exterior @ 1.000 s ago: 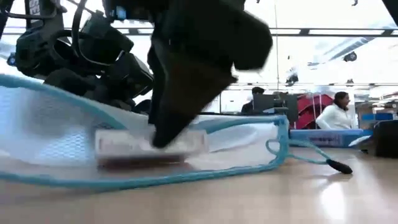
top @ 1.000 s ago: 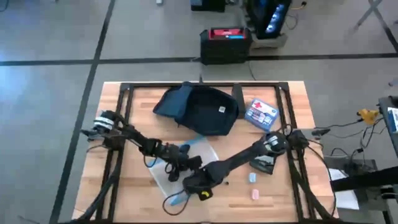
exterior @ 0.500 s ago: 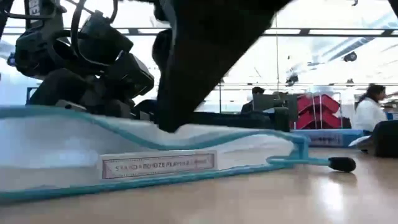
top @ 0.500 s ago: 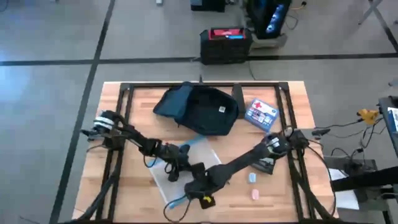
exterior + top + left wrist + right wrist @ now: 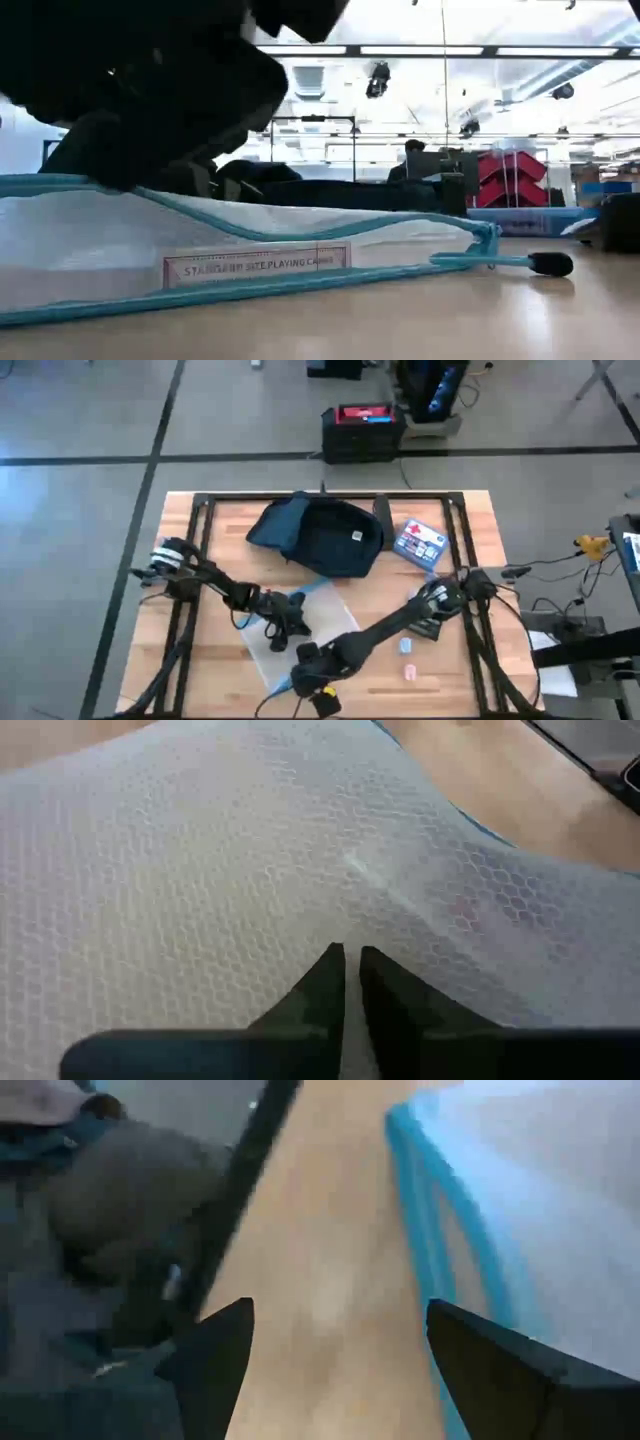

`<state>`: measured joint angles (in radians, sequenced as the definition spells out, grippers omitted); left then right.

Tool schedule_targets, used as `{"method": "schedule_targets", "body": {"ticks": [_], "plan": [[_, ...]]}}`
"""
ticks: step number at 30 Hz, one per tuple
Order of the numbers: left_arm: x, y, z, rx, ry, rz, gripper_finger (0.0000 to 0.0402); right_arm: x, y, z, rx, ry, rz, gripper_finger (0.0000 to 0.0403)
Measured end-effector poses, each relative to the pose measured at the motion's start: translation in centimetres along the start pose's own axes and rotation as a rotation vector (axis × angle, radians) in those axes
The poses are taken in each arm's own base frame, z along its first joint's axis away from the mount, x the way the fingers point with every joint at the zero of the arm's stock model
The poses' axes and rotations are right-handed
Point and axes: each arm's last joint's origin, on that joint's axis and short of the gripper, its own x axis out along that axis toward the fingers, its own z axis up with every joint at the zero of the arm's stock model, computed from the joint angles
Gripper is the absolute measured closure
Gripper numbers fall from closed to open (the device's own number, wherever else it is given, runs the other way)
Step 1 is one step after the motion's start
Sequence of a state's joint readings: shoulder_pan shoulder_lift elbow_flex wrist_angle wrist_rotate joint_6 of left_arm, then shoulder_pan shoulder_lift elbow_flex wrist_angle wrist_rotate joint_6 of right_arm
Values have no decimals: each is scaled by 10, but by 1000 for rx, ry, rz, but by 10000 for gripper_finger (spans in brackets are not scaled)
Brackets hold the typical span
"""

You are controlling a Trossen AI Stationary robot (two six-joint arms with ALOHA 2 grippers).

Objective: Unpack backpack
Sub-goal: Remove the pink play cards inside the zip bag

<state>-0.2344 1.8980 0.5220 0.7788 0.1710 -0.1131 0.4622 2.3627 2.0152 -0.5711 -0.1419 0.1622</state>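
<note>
Table: wooden top, dark frame rails, fills the middle of the high view.

Backpack: dark navy, lies upper centre of the table, flap folded toward the upper left, small light patch on its face. Neither arm touches it. Whether anything is left inside cannot be told.

Clear mesh pouch: teal-edged, flat on the table below the backpack, running toward lower centre. The low view shows a card box inside it, lettered as playing cards, lying flat near the pouch's front edge. Teal zipper pull trails to the right.

Blue-white box: right of the backpack, apart from it. Two small pale items sit lower right on the bare wood.

Left gripper: centre-left, fingers closed, tips pressed against the mesh; looks like a pinch on the fabric.

Right gripper: bottom centre, at the pouch's lower end; fingers stand wide apart over bare wood beside the teal edge, holding nothing.

Step in hand, judged: get the card box out of the pouch. Keep the left pinch firm so the pouch cannot slide; bring the right fingers in along the open edge, low and level, and close on the box alone, not on mesh.
</note>
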Motion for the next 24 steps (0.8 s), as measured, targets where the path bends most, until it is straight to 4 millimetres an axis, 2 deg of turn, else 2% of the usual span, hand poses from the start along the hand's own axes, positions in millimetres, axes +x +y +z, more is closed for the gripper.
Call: {"method": "schedule_targets", "body": {"ticks": [4,10,14,19,24], "plan": [[0,0,0,-14,0,2,377,11,-2,2,30,-61,-14,133],[-1,-2,-2,-58,4,2,377,8,-7,1,75,-96,-363,121],[-3,-6,-7,-60,8,-3,377,-4,-7,1,102,-42,-481,112],[-4,-7,-9,-57,1,-9,377,-6,-11,-6,58,64,-484,106],[-4,-7,-8,-57,-2,-11,377,-8,-27,-7,68,107,-439,95]]}}
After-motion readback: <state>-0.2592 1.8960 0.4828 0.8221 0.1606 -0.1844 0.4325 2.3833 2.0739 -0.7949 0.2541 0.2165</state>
